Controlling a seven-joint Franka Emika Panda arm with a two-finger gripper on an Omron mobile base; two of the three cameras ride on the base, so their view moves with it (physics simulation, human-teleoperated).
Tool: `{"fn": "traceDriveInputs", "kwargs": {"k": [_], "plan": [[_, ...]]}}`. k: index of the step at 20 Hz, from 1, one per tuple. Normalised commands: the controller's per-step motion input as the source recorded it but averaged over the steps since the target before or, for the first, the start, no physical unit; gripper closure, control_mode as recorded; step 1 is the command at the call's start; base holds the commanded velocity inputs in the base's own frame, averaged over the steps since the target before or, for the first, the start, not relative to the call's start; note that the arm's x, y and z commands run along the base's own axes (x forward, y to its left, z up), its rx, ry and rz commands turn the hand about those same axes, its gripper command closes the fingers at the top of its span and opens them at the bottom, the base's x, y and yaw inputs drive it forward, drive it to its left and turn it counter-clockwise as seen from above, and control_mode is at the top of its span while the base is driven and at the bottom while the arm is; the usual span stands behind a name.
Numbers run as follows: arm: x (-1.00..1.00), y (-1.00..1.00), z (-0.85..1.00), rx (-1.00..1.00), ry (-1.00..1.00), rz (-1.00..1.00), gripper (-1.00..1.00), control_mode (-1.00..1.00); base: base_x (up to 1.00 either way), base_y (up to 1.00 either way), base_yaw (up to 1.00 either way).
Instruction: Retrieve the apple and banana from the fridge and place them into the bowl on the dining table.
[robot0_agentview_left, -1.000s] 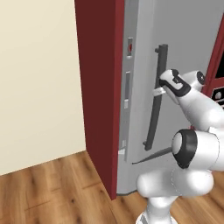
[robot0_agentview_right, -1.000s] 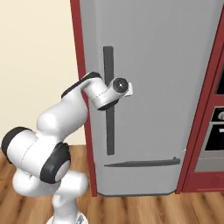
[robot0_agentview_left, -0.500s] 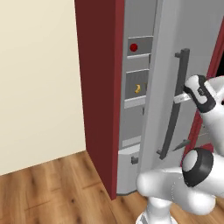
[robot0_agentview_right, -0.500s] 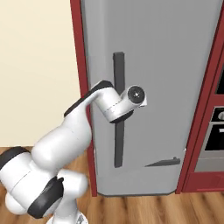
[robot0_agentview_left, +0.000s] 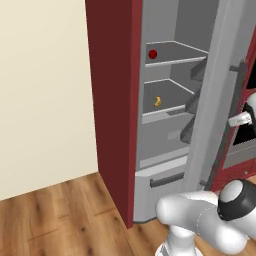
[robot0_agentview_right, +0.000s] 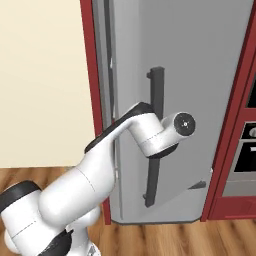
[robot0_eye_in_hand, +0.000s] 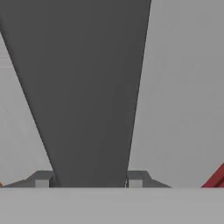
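Swinging the fridge (robot0_agentview_left: 210, 125) door open by its handle (robot0_agentview_right: 154, 135), the gripper (robot0_eye_in_hand: 87, 183) has its jaws pinching that bar; apple (robot0_agentview_left: 152, 54) and banana (robot0_agentview_left: 157, 101) sit on inner shelves, so releasing and reaching in likely comes next.

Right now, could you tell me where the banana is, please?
In the left base view the banana lies on the fridge's middle shelf, one shelf below the apple, behind the half-open door.

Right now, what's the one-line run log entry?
phase: opening fridge | gripper: shut on door handle | door: partly open | apple: upper shelf | banana: shelf below
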Motion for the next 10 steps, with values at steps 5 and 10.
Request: {"fn": "traceDriveInputs", "kwargs": {"k": [5, 10], "plan": [[-0.60, -0.32, 0.37, -0.04, 0.05, -0.02, -1.00, -1.00, 0.00, 0.00, 0.00], [-0.70, -0.17, 0.42, -0.15, 0.08, -0.10, -1.00, -1.00, 0.00, 0.00, 0.00]]}}
